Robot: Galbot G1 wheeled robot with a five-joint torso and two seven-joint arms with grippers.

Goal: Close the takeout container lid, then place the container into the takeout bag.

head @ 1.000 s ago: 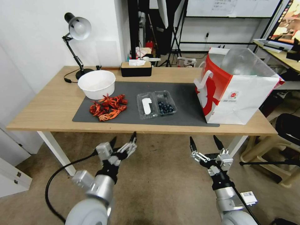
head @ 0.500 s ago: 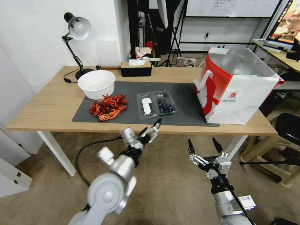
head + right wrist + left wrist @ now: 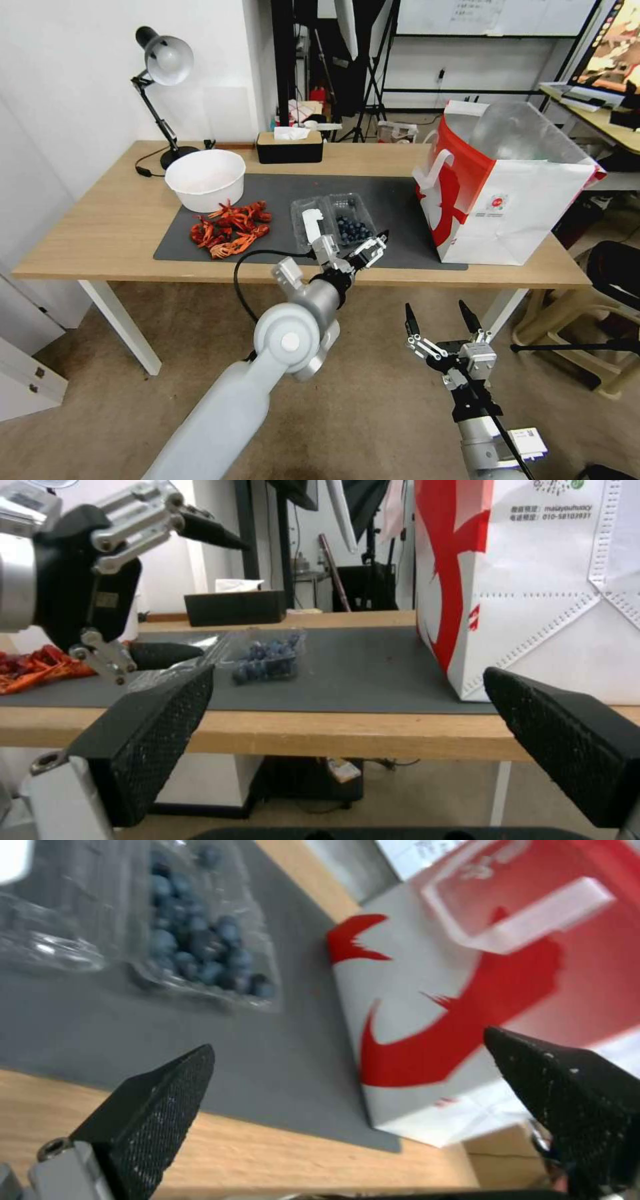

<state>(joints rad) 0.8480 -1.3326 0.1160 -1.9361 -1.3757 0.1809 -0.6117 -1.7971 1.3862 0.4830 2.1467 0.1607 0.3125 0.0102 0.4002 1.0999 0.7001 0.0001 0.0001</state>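
The takeout container (image 3: 352, 227) lies open on the grey mat, its blueberry half (image 3: 200, 950) toward the bag. The lid (image 3: 308, 225) lies flat beside it, bearing a white elongated piece. My left gripper (image 3: 360, 250) hovers open over the mat's front edge, just in front of the blueberry half and not touching it; the left wrist view looks between its fingertips (image 3: 348, 1041). The takeout bag (image 3: 513, 200) stands open at the table's right end, white and red with a foil lining. Below the table edge my right gripper (image 3: 437, 319) hangs open and holds nothing.
A white bowl (image 3: 205, 179) and a heap of red crayfish (image 3: 230, 230) sit left of the container. A desk lamp (image 3: 163, 63) and a black tissue box (image 3: 290, 147) stand at the table's back. Bare mat (image 3: 373, 680) lies between container and bag.
My left arm has swung level forward and right, up to the container. The right gripper has sunk slightly and stays open.
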